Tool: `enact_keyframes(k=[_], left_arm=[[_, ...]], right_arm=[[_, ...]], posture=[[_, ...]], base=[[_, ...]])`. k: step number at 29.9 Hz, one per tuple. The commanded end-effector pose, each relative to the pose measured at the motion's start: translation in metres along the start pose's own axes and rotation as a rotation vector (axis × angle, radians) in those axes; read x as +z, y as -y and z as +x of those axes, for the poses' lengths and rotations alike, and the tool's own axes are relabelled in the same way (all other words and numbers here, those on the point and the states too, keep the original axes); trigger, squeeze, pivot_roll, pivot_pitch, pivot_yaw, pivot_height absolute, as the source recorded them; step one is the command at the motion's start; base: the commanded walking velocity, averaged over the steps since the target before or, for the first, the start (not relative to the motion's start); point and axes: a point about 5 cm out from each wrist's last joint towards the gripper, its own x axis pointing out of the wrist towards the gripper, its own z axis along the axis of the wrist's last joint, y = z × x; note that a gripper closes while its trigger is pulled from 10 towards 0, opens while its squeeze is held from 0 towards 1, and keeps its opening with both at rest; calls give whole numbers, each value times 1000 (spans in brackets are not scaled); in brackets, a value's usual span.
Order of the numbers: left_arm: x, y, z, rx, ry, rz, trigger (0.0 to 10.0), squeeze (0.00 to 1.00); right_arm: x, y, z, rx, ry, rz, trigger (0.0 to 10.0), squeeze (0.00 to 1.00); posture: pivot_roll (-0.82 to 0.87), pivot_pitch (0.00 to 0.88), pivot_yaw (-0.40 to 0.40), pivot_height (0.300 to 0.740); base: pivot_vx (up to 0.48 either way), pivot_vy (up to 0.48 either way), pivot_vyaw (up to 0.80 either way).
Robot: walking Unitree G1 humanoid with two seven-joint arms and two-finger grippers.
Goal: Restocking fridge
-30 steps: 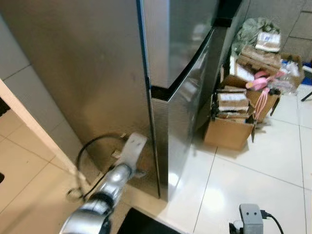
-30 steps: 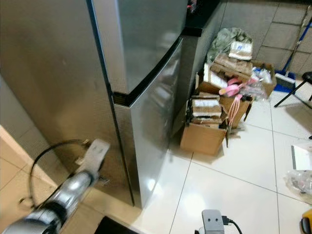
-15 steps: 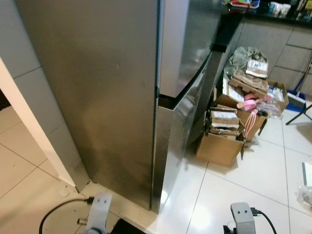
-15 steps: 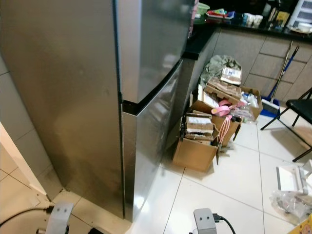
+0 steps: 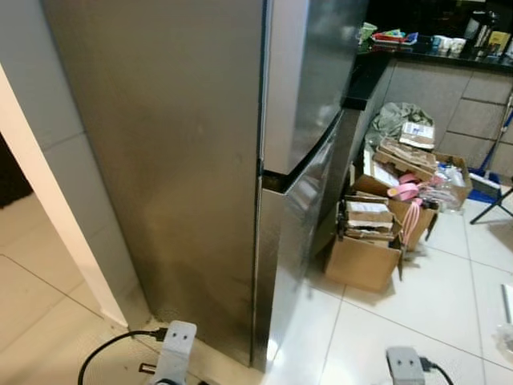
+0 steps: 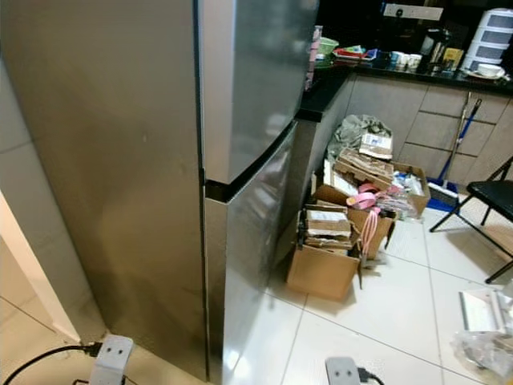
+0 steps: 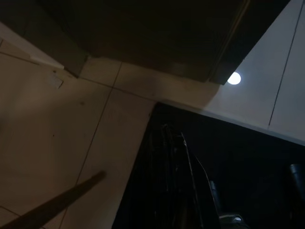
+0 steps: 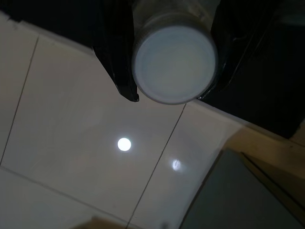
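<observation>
Head cameras (left and right eye). The steel fridge (image 5: 240,160) stands with both doors shut, seen from its corner. Over the last second the whole picture has risen and drawn back: the counter (image 6: 401,68) beyond the fridge, with its bowls and cups, is now in sight, which earlier frames cut off. This is the camera lifting, not the things moving; the cardboard boxes (image 6: 325,257) lie on the floor just beside the fridge's front as before. The left arm, which a second ago reached up against the fridge's side, has dropped; its grey wrist block (image 5: 178,353) and cable now sit low beside the fridge's near corner. A second grey block (image 5: 405,361) marks the right arm, farther out from the fridge front.

Left wrist. The view is dark. The left gripper (image 7: 178,186) hangs over floor tiles at the foot of the fridge's base; whether its fingers are parted I cannot tell.

Right wrist. The right gripper (image 8: 174,62) is clamped on a white bottle (image 8: 174,64), one black finger at each side, hanging above glossy white tiles near the fridge.

Reading. The item to be stocked is in hand, the doors unopened; the robot appears to be straightening up to address the door handle.
</observation>
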Motion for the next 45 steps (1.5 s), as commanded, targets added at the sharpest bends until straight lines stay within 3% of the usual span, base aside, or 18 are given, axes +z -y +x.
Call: enact_keyframes(k=[1, 25, 45], left_arm=[[-2, 6, 0, -17, -18, 2, 10000, 0], [-19, 6, -5, 14, -53, -37, 10000, 0], [-16, 6, -4, 3, -45, -27, 10000, 0]], right_arm=[[-1, 1, -1, -18, 10, 29, 10000, 0], [4, -4, 2, 30, 3, -37, 10000, 0], [4, -8, 2, 31, 8, -22, 10000, 0]], posture=[[-39, 53, 17, 740], [-39, 65, -11, 740], [-35, 73, 0, 740]], base=[[0, 0, 0], [0, 0, 0], [-307, 0, 0]])
